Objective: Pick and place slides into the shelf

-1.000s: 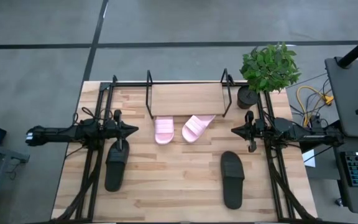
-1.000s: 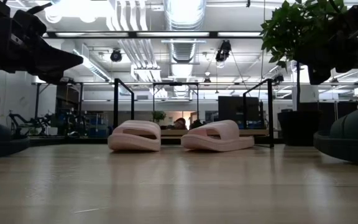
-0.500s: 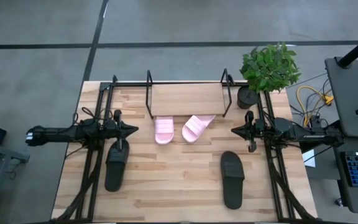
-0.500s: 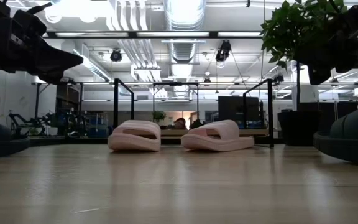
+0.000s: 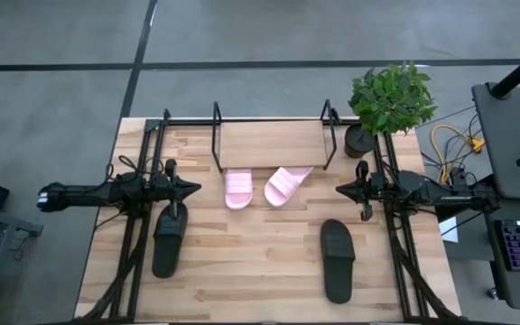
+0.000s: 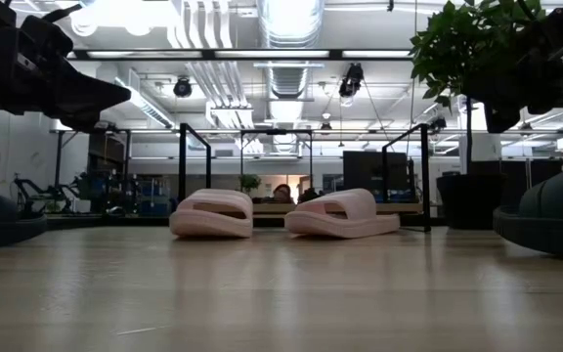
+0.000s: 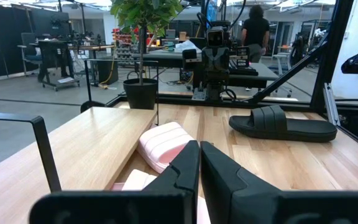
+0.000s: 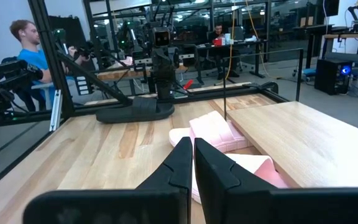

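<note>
Two light pink slides (image 5: 238, 190) (image 5: 286, 185) lie flat on their soles side by side on the table, just in front of the shelf (image 5: 272, 143), a black bar rack with a light wooden board. One black slide (image 5: 169, 238) lies at the left, another black slide (image 5: 337, 259) at the right near side. My left gripper (image 5: 194, 189) hovers shut left of the pink pair, above the table. My right gripper (image 5: 340, 190) hovers shut to their right. The pink slides (image 7: 163, 143) (image 8: 219, 134) show beyond each wrist's fingers.
A potted plant (image 5: 388, 101) stands at the table's far right corner beside the shelf. Black arm frames run along both table sides. Bare wood lies between the black slides at the near side. People sit in the room beyond the table (image 8: 33, 46).
</note>
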Motion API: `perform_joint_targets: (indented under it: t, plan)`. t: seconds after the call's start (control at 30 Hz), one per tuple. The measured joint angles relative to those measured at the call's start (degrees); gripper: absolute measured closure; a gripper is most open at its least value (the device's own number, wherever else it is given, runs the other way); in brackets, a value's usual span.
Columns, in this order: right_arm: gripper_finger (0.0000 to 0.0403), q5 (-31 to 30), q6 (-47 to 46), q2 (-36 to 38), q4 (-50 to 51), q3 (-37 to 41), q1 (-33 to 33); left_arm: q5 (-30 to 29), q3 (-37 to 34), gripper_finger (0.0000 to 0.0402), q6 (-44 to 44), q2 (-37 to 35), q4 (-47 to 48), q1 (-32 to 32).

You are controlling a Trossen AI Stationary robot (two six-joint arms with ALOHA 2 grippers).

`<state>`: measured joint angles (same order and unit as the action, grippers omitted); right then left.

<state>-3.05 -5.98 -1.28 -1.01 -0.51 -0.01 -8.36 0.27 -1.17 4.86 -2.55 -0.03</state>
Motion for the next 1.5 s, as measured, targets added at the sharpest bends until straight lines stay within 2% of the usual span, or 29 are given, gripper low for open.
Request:
perform_joint_targets:
  t: [0.33, 0.5, 0.6, 0.7, 0.9, 1.03, 1.27, 1.5]
  plan:
    - [0.0394, 0.0, 0.11, 0.0, -1.51, 0.0, -0.02, -0.02, 0.0, 0.0402, 0.55, 0.0, -0.68, 0.02]
    - [0.0391, -0.04, 0.42, -0.38, -6.24, -0.1, -0.02, -0.04, 0.0, 0.0401, 2.37, 0.0, -7.69, 0.0]
    - [0.0374, -0.03, 1.77, -1.62, -9.02, -1.67, 0.0, 0.1, 0.25, 0.0383, 6.0, 0.4, -15.1, 0.0]
    - [0.0346, -0.06, 4.61, -3.94, -9.1, -4.12, 0.0, 0.13, 1.63, 0.0347, 7.01, 1.79, -16.05, 0.02]
    - [0.0278, -0.07, 8.15, -13.39, -8.31, -9.97, 0.0, 0.13, 4.81, 0.0253, 7.9, 5.42, -16.5, 0.0]
    - [0.0243, -0.07, 8.39, -21.2, -7.78, -15.41, 0.0, 0.06, 5.69, 0.0215, 6.07, 6.87, -16.91, 0.0]
    - [0.024, -1.13, 7.41, -36.69, -0.86, -27.2, 0.7, -1.52, 5.77, 0.0206, 6.05, 8.48, -16.58, 0.0]
    - [0.0249, -12.1, 5.4, -51.53, 4.99, -37.81, 2.54, -4.09, 5.81, 0.0206, 5.99, 7.53, -15.04, 0.02]
